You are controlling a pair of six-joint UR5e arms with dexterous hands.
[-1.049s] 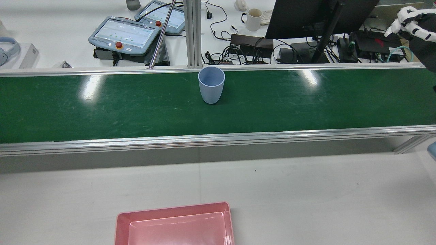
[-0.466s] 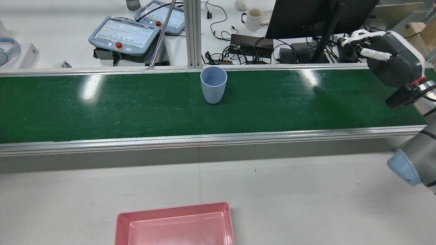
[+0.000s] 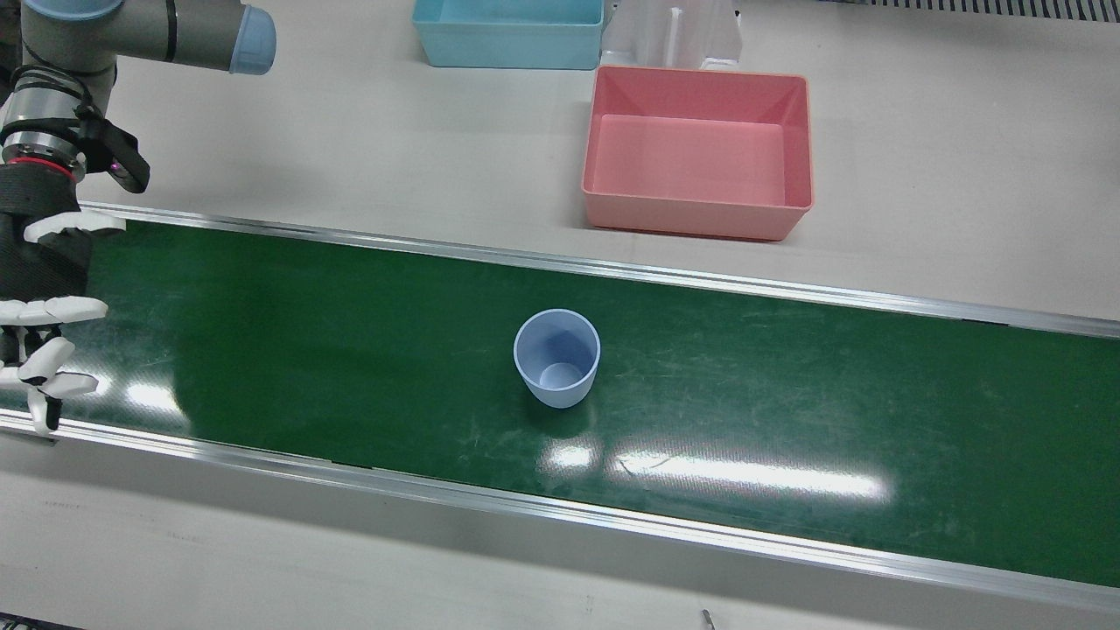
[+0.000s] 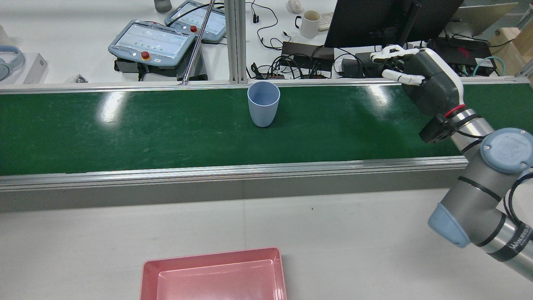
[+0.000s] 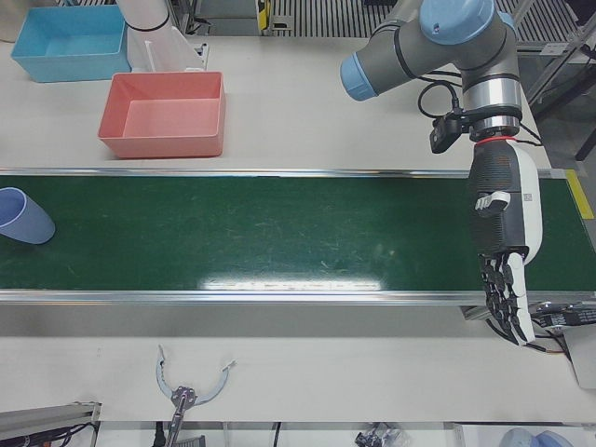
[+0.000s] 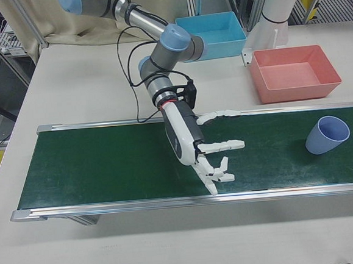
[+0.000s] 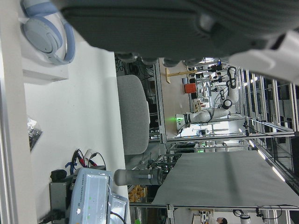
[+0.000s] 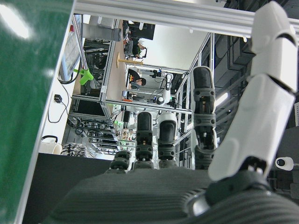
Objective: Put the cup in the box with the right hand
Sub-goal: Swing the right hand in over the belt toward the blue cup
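Observation:
A light blue cup (image 4: 263, 104) stands upright and empty on the green belt (image 4: 125, 133), midway between its rails; it also shows in the front view (image 3: 556, 359), the left-front view (image 5: 20, 216) and the right-front view (image 6: 326, 135). The pink box (image 4: 210, 255) sits empty on the white table (image 3: 696, 219). My right hand (image 4: 416, 79) is open with fingers spread, low over the belt, well to the cup's right and apart from it (image 6: 196, 144) (image 3: 39, 289). My left hand (image 5: 503, 251) is open and empty over the belt's other end.
A blue bin (image 3: 507, 44) and a white pedestal (image 3: 674, 35) stand behind the pink box. Aluminium rails (image 4: 250, 171) edge the belt. Teach pendants (image 4: 152, 41), a monitor (image 4: 374, 21), a mug (image 4: 310, 23) and cables lie beyond the far rail.
My right hand has come in from the right edge, leftward and lower over the belt toward the cup. The cup has shifted slightly to the right.

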